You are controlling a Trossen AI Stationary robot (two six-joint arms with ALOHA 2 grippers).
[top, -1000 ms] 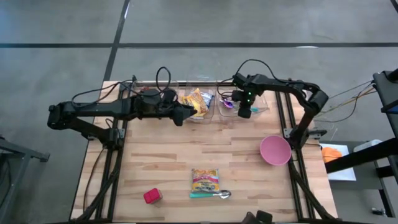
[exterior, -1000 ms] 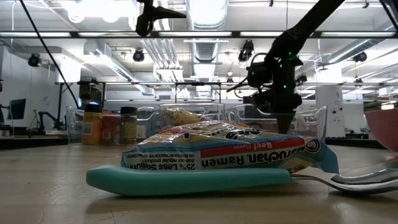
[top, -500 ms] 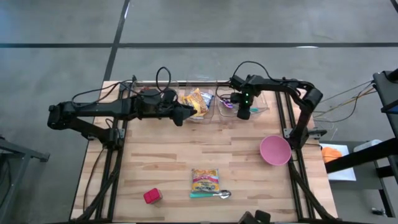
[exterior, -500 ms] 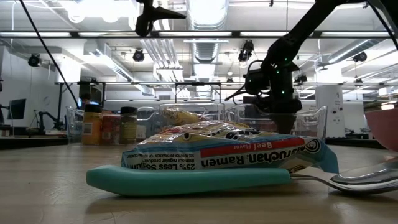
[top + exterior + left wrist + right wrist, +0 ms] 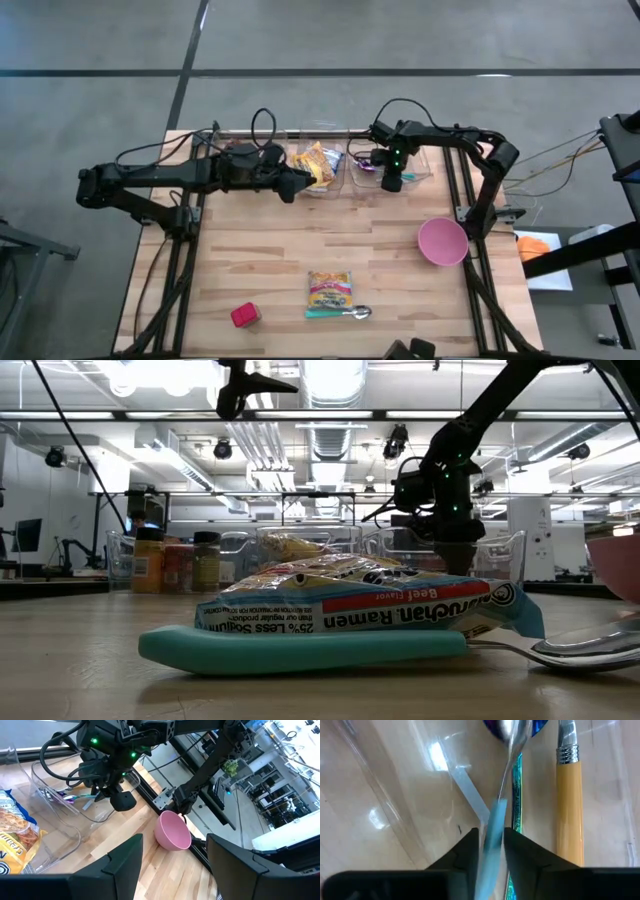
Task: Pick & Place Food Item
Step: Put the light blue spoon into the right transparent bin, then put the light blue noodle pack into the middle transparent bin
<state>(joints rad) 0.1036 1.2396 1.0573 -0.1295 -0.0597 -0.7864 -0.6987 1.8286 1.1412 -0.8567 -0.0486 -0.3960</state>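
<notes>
A ramen packet [image 5: 329, 288] lies near the table's front edge, just behind the handle of a teal spoon [image 5: 335, 313]. More food packets [image 5: 318, 162] sit in a clear bin at the far edge. My left gripper [image 5: 290, 185] hovers open beside that bin, high above the table, with nothing between its fingers [image 5: 172, 865]. My right gripper [image 5: 392, 182] points down into the clear utensil bin [image 5: 418, 168] next to it, opening around a light-blue-handled metal spoon [image 5: 500, 780]. My right gripper is letting go of the spoon's light blue handle [image 5: 492, 827] between its two fingers, which come from above and point down. The spoon slants away from the fingers. Its metal bowl end [image 5: 512, 727] is low in the bin among the other utensils.
The utensil bin also holds a yellow-handled brush [image 5: 568, 810] and a shiny green handle [image 5: 517, 795]. A pink bowl [image 5: 442, 241] stands at the right edge and a small red block [image 5: 245, 316] at the near left. Bare wood lies between the bins and the ramen packet.
My right gripper has sunk a little deeper into the utensil bin and then begun to open. My left arm has kept still.
</notes>
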